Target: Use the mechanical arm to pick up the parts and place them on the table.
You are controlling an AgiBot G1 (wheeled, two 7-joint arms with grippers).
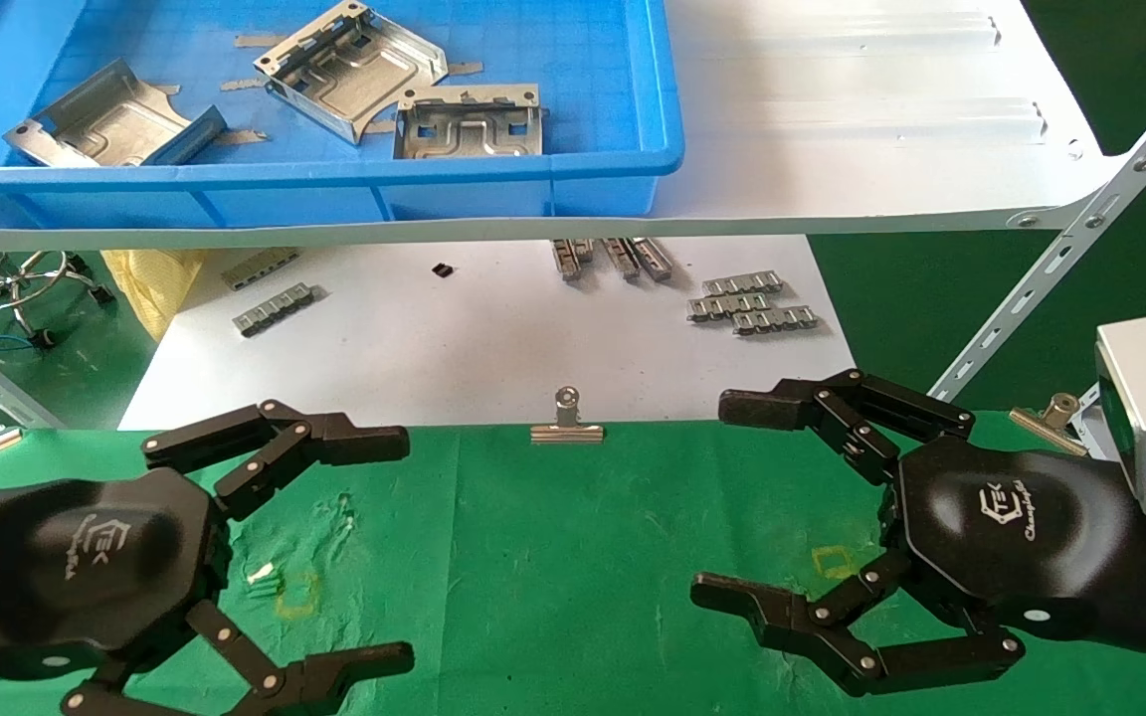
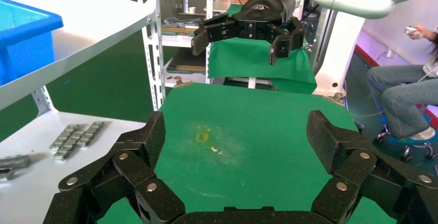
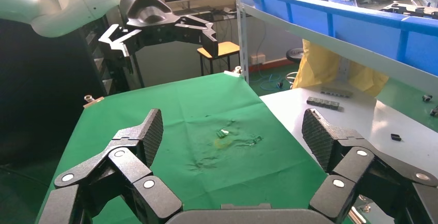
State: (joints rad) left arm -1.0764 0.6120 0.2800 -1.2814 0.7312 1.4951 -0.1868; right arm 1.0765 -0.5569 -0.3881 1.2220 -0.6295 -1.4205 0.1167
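Above the green tabletop point(image 1: 573, 577) hang 2 black claws, both spread wide and gripping nothing. The left claw point(image 1: 374, 542) hovers over the near-left part of the cloth, close to a small yellow mark point(image 1: 296, 594); the right claw point(image 1: 732, 497) hovers over the near-right part, beside another yellow mark point(image 1: 835, 562). In each wrist view the arm's own fingers point(image 2: 142, 146) point(image 3: 137, 141) stand well apart with bare cloth between them, and the other claw shows farther off, open too.

Beyond the tabletop, up on a white shelf board point(image 1: 881, 119), sits a blue bin point(image 1: 334, 184) holding the 3 parts: one point(image 1: 110, 124) toward the bin's left, one point(image 1: 349, 68) tilted in the middle, one point(image 1: 469, 121) at its front right (all silvery, rims bent up). None lies on the tabletop.

Below the shelf, a white sheet point(image 1: 454, 348) carries small grey ribbed strips point(image 1: 752, 303). A silver binder clip point(image 1: 566, 418) grips the tabletop's far edge, between the 2 claws.
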